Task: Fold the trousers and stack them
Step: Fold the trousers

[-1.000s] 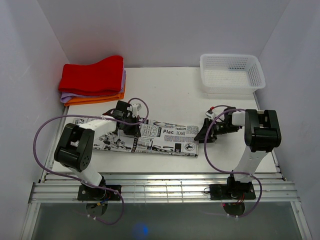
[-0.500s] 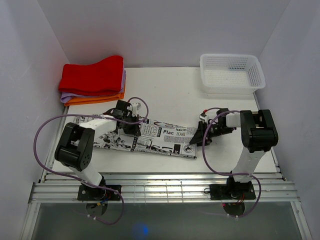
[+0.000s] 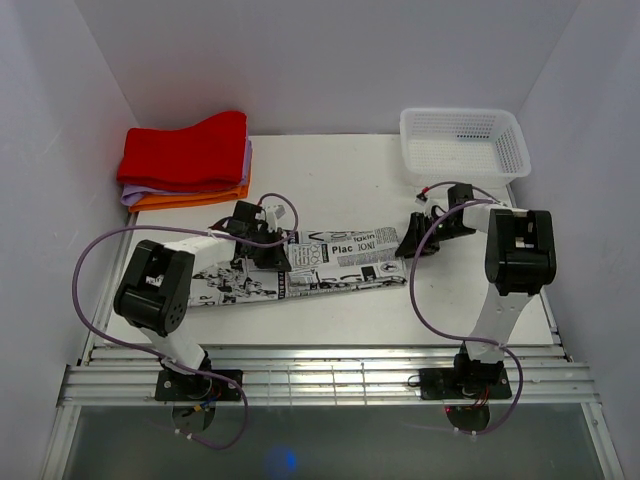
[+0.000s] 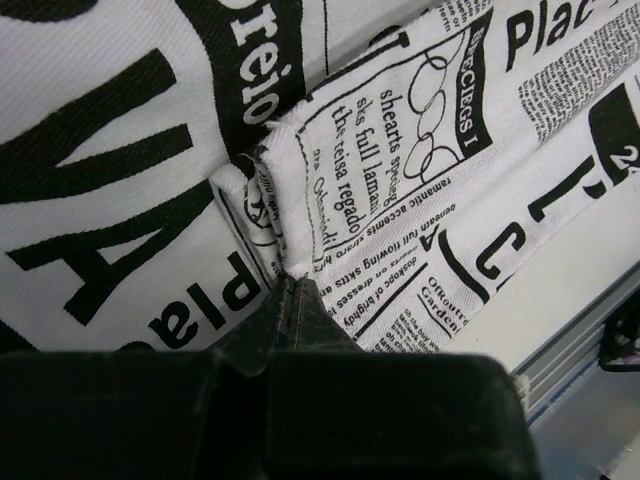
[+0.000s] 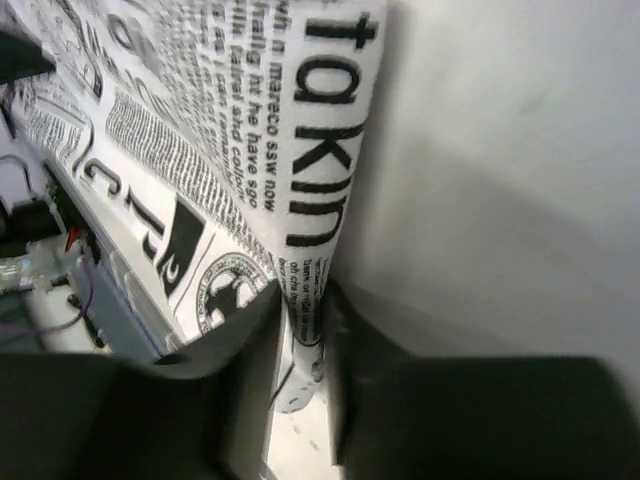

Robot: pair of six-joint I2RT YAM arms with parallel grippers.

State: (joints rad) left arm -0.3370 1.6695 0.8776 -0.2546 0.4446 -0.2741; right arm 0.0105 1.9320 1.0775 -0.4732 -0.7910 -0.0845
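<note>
The left gripper [image 3: 264, 252] pinches the trousers [image 3: 340, 264] mid-length; the right gripper [image 3: 411, 247] is about to clamp their end hem; both should lift evenly, cloth taut.

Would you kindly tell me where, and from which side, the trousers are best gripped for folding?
Pinch the short right-hand end of the trousers, coming in low from the right, where the right gripper is about to grip them. They lie as a long flat strip, so only a thin edge fits between the fingers.
</note>
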